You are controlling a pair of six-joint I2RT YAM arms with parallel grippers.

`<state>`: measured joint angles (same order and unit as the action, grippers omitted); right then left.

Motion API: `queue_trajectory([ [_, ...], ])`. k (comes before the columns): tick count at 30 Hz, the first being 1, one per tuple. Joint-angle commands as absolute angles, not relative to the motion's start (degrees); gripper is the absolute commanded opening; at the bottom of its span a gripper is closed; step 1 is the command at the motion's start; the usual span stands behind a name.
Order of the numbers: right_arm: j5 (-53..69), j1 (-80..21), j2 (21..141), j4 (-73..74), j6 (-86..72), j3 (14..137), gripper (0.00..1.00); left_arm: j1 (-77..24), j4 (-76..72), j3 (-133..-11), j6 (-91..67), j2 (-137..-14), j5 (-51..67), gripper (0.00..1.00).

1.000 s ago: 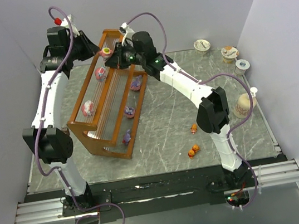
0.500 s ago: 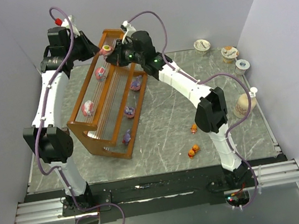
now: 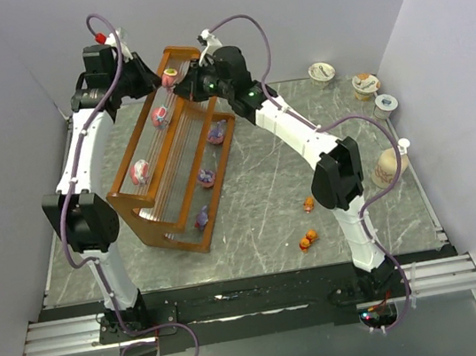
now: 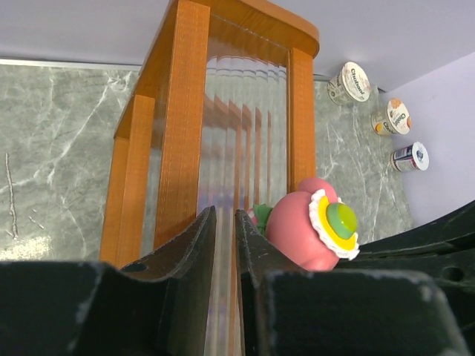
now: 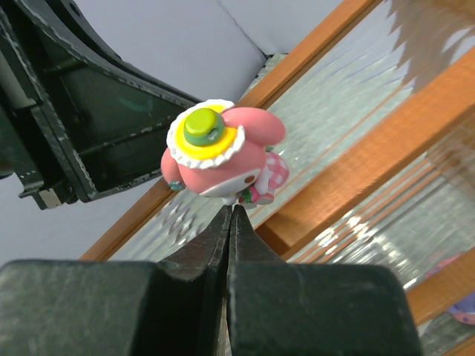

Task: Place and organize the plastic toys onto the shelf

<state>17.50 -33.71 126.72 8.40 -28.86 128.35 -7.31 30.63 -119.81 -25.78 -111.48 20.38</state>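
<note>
The orange-brown shelf [image 3: 195, 238] stands left of the table's middle. A pink toy with a yellow-green hat [image 3: 170, 77] sits at the far end of its top tier. Two more pink toys [image 3: 159, 116] share that tier, and purple toys [image 3: 206, 178] line the lowest one. Orange toys [image 3: 307, 239] lie on the table to the right. My right gripper [image 5: 231, 210] is shut, its tips just under the hatted pink toy [image 5: 223, 152], not around it. My left gripper [image 4: 225, 222] has its jaws nearly together over the ribbed tier, with the same toy [image 4: 312, 230] beside its right finger.
Three foil-lidded cups [image 3: 366, 84] stand at the far right, also seen in the left wrist view [image 4: 351, 80]. A beige bottle [image 3: 389, 166] stands by the right wall. Walls close the table in on the left, back and right.
The left gripper closed its last bit and the arm sank slightly by the shelf's far end. The right gripper and the hatted pink toy shifted a little farther back.
</note>
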Motion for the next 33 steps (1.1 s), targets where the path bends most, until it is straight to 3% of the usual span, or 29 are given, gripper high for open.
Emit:
queue_trajectory([
  [1,16.8,-32.8,126.7,8.9,-27.9,128.8,0.00,-7.3,28.5,-123.2,-26.7,-111.6,22.2,0.22],
  [33,10.1,-32.7,114.7,10.6,-25.2,114.4,0.00,-7.1,30.5,-123.3,-24.6,-109.5,18.0,0.23],
])
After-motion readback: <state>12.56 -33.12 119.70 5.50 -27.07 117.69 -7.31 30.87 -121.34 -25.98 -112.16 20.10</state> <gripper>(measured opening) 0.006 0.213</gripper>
